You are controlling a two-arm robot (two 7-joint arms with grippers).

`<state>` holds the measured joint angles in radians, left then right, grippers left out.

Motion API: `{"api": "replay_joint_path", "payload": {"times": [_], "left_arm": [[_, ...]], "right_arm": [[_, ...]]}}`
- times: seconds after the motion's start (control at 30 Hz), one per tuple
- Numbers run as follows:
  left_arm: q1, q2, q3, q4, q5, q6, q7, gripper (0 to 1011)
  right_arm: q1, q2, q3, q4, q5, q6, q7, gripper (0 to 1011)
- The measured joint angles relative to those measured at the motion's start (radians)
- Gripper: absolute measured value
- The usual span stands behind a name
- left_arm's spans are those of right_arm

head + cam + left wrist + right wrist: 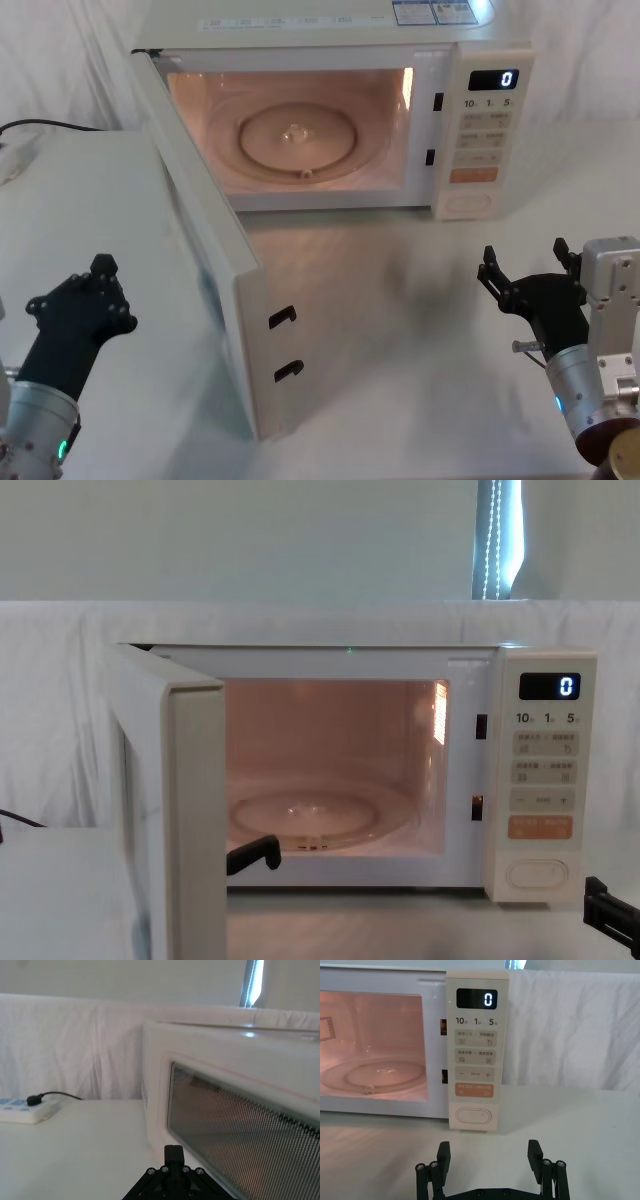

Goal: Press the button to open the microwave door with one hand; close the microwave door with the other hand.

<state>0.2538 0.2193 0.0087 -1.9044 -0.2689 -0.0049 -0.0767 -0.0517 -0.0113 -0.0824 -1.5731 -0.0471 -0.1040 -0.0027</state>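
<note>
**A:** Door status? You have the microwave door (205, 235) swung wide open, cavity lit, turntable bare. The opening half looks done; closing is the step in hand, and it falls to your left pincer (82, 305).

**B:** Where does the door sit from that pincer?

**A:** Ahead of it and off toward the robot's right, near but apart. From the left wrist view the outer face with the dark mesh window runs just beyond the pincer tip (173, 1160), no contact. Its fingers are together.

**B:** How to push it well?

**A:** Judgement only: meet the outer face close to the free edge, the end with the two black latch hooks (284, 343), not near the hinge. Push flat and follow the arc around toward the cavity; keep pressing until the hooks seat in their slots. Stay off the glass centre if you can, and avoid catching the door's thin edge.

**B:** Right side?

**A:** Right pincer (530, 270) hangs low over the desk (400, 300), fingers (535, 1152) apart and holding nothing. The button (472, 1116) lies straight ahead of it and higher, well apart. It stands clear of the door's swing as far as you can judge; leave it there.
</note>
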Motion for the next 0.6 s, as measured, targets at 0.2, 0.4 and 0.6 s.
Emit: {"api": "replay_joint_path", "payload": {"times": [0.2, 0.4, 0.6], "left_arm": [[-0.013, -0.011, -0.007, -0.02, 0.0, 0.007, -0.022, 0], [-0.032, -0.012, -0.009, -0.038, 0.008, 0.013, -0.042, 0], [-0.062, -0.005, -0.008, -0.05, 0.016, 0.013, -0.062, 0]], "right_arm": [[0.0, 0.0, 0.0, 0.0, 0.0, 0.0, 0.0, 1002], [0.0, 0.0, 0.0, 0.0, 0.0, 0.0, 0.0, 1002], [0.0, 0.0, 0.0, 0.0, 0.0, 0.0, 0.0, 1002]]}}
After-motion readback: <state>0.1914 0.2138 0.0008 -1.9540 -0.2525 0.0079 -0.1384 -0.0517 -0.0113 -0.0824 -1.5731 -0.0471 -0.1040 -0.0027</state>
